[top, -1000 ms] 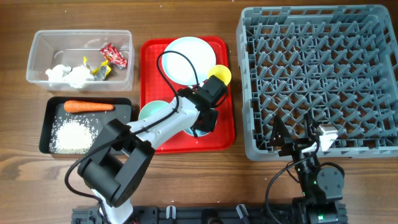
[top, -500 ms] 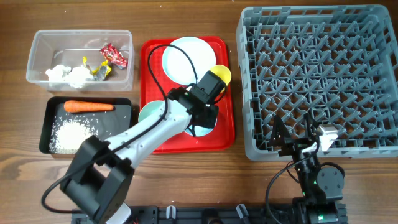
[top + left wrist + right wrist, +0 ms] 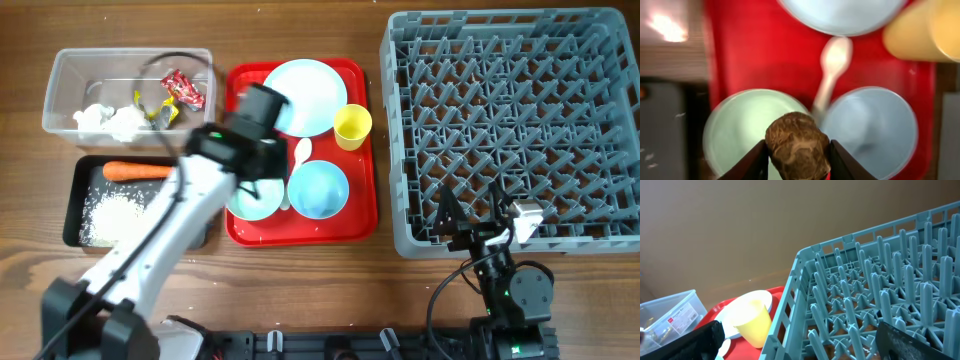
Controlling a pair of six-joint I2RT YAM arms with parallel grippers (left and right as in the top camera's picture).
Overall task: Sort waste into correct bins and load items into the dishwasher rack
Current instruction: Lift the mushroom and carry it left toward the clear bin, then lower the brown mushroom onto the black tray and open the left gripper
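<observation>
Lump in hand: your left gripper is clamping the small brown round lump between both fingers, and it is hanging over the red tray, right above the edge of the pale green bowl. The white spoon and the light-blue bowl are lying just beside it.

My read is that you are heading for the black tray, where the carrot and the rice are already lying. Carry the lump high enough to clear the tray's rim, and open only once it is hanging over bare black floor, low down, since a round thing is likely to roll or bounce.

Your right gripper is sitting with its jaws spread wide and empty at the near edge of the dishwasher rack.

From overhead the left arm is smearing into blur and covering the green bowl and the black tray's right end, so your fingers are not showing there. In the wrist view the frame edge is cutting off the lump's underside, so I cannot tell how deeply you are gripping it.
</observation>
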